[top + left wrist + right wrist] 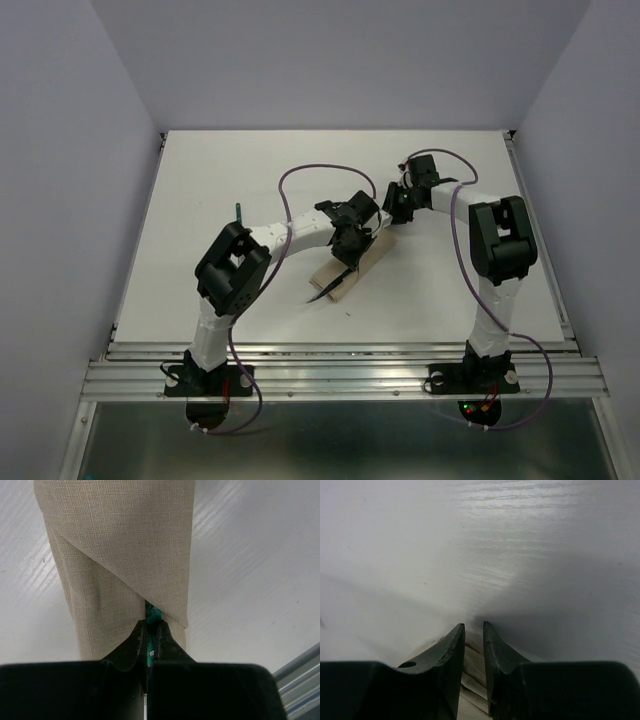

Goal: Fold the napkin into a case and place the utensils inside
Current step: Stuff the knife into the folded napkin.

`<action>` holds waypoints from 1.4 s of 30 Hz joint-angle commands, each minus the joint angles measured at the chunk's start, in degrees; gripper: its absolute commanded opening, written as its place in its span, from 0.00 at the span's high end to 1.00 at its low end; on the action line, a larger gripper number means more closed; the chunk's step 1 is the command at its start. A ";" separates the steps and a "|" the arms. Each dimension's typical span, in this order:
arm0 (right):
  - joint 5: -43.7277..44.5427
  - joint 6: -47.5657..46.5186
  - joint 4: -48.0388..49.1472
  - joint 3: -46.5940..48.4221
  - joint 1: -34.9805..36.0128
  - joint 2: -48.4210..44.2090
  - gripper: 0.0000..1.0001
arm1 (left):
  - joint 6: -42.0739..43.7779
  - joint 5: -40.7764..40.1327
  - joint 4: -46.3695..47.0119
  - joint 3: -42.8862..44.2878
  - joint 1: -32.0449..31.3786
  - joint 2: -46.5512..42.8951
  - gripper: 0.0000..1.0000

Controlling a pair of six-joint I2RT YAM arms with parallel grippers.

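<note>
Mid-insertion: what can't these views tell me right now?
- Left wrist: the green-handled metal utensil in the left gripper goes handle first under the beige folded cloth case, its other end hidden by the gripper; fork or not, unknown.
- Right wrist: fingers of the right gripper hide the cloth; gripped or only touched, unclear.
- Top: arms cover most of the case; green item beside the left arm, too small to identify.

A tan case [378, 250] lies slantwise at the middle of the white surface [200, 180], running from 7 to 1 o'clock. The left arm [290, 232] reaches in from 7 o'clock, its black wrist above the case. The right arm [440, 195] bends in from 4 o'clock to the case's 1 o'clock end. A green utensil [240, 209] shows at 9 o'clock, beside the left arm. Purple cables [320, 168] loop over both arms.
</note>
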 commanded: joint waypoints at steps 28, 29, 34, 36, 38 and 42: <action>0.49 2.35 0.81 -5.65 0.43 -1.96 0.72 | -5.89 3.05 3.76 1.22 -0.38 -1.38 0.62; 0.41 2.35 0.81 -5.65 0.43 -1.96 0.72 | -5.98 3.05 3.93 0.26 -0.38 -1.82 0.59; 0.14 2.53 0.98 -5.57 0.43 -1.61 0.72 | -6.42 2.96 4.46 -1.68 -0.47 -4.10 0.52; 0.05 2.53 0.98 -5.48 0.43 -1.52 0.72 | -6.60 2.96 4.20 -2.21 -0.47 -4.80 0.52; 0.23 2.44 0.98 -5.57 0.43 -1.52 0.72 | -6.51 2.70 3.94 -2.91 -0.56 -5.42 0.53; 0.32 2.53 1.07 -5.48 0.43 -1.43 0.72 | -6.51 1.82 3.76 -4.58 -0.73 -6.65 0.53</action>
